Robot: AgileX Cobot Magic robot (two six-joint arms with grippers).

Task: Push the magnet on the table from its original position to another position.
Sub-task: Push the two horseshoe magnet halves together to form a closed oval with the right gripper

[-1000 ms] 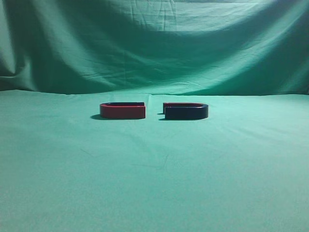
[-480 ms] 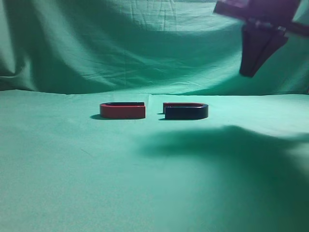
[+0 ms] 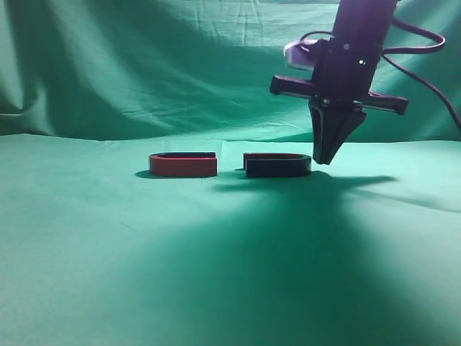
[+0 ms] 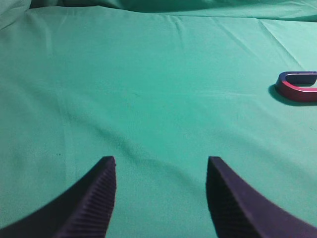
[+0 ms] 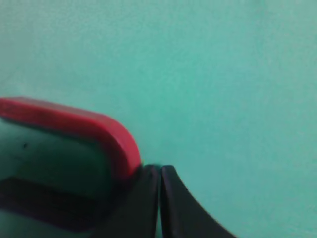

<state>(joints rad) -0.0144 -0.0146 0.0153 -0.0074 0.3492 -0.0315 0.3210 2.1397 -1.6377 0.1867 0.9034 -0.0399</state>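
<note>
The magnet (image 3: pixel 277 166), a flat U shape with a dark navy side and a red inner arm, lies on the green cloth table (image 3: pixel 230 252) right of centre. My right gripper (image 3: pixel 325 160) is shut and empty, pointing down just beside the magnet's curved right end. In the right wrist view the shut fingertips (image 5: pixel 159 171) sit against the magnet's red curved arm (image 5: pixel 99 129). My left gripper (image 4: pixel 161 166) is open and empty above bare cloth, out of the exterior view.
A second U-shaped magnet showing a red side (image 3: pixel 183 165) lies left of the task magnet with a small gap between them; it also shows at the right edge of the left wrist view (image 4: pixel 298 87). A green fabric backdrop (image 3: pixel 180 65) hangs behind.
My right arm has come into view from the upper right and lowered, shut, to the right end of the dark magnet. Neither magnet has moved.
</note>
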